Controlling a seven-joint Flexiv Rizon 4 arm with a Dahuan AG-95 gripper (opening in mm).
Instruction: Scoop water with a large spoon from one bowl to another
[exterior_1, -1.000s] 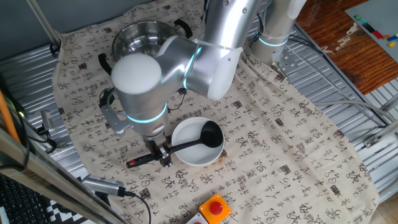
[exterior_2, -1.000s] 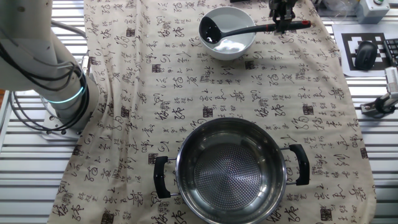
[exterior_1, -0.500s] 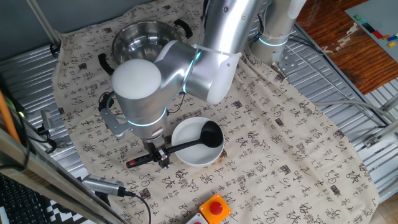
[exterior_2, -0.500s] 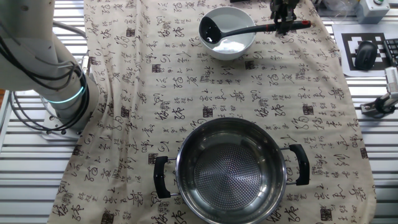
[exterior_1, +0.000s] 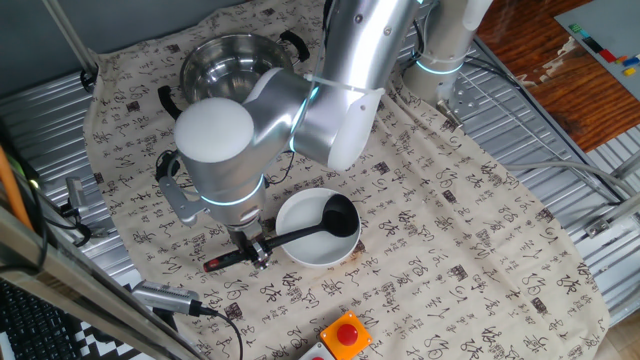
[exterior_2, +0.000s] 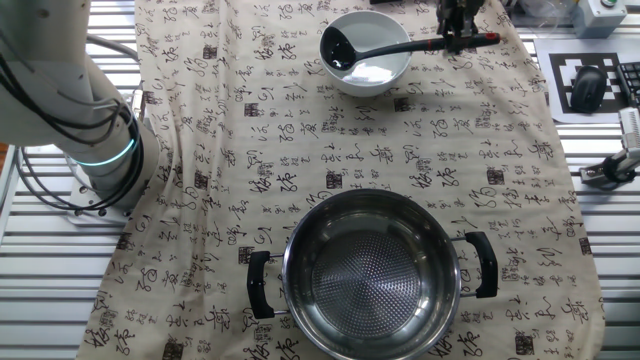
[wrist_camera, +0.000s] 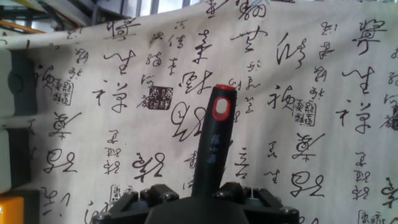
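The large spoon (exterior_1: 300, 232) is pinched at its handle by the gripper (exterior_1: 254, 250), its scoop lying in the white bowl (exterior_1: 318, 228). Scooping is judged underway; lifting level toward the far steel pot (exterior_2: 368, 273) is called for.

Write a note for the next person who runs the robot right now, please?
Gripper: jaws shut on the ladle handle, near its red end.
Ladle scoop sits inside the white bowl, handle sticking out over the rim.
Steel pot stands across the patterned cloth, apart from the bowl; no water visible in it.
Done: ladle grasped, scoop in bowl.
Left: lift, carry to the pot, pour.
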